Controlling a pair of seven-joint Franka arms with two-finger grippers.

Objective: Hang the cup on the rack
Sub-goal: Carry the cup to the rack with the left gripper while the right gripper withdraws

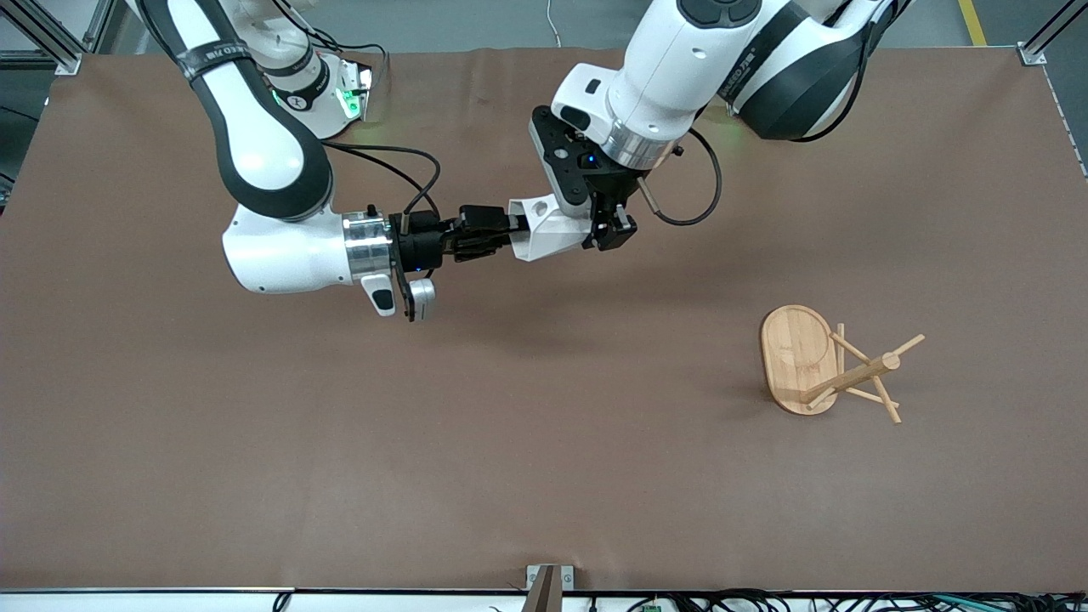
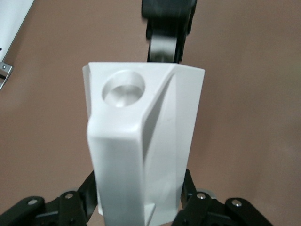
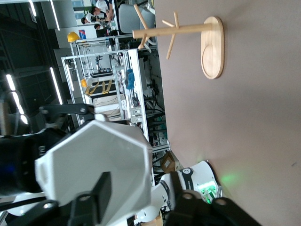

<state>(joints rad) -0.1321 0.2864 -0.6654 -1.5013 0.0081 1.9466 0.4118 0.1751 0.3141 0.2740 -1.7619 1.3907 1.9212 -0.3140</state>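
Above the middle of the brown table (image 1: 255,476), both arms meet on a single object. The right arm reaches in from its base at the top of the front view, its wrist laid nearly level, and the right gripper (image 1: 503,237) is opening at the rim of the cup (image 1: 548,228); in the right wrist view one dark finger (image 3: 100,192) sits inside the polygonal mouth of the cup (image 3: 96,165) with the other outside the wall. The white faceted cup hangs in the air on its side, off the table surface, its handle tab with the round hole facing up toward the front camera. The left gripper (image 1: 605,226) comes down from the left arm over the cup's base end, and its fingers are closed against the cup's sides; the left wrist view shows the cup (image 2: 141,141) held between the black fingers (image 2: 193,207), with the right gripper (image 2: 164,28) at the cup's other end.

Well apart, toward the left arm's end of the table and nearer the front camera, the bamboo rack (image 1: 829,365) stands upright on its oval base, pegs angling outward. Bare table lies between it and the cup.
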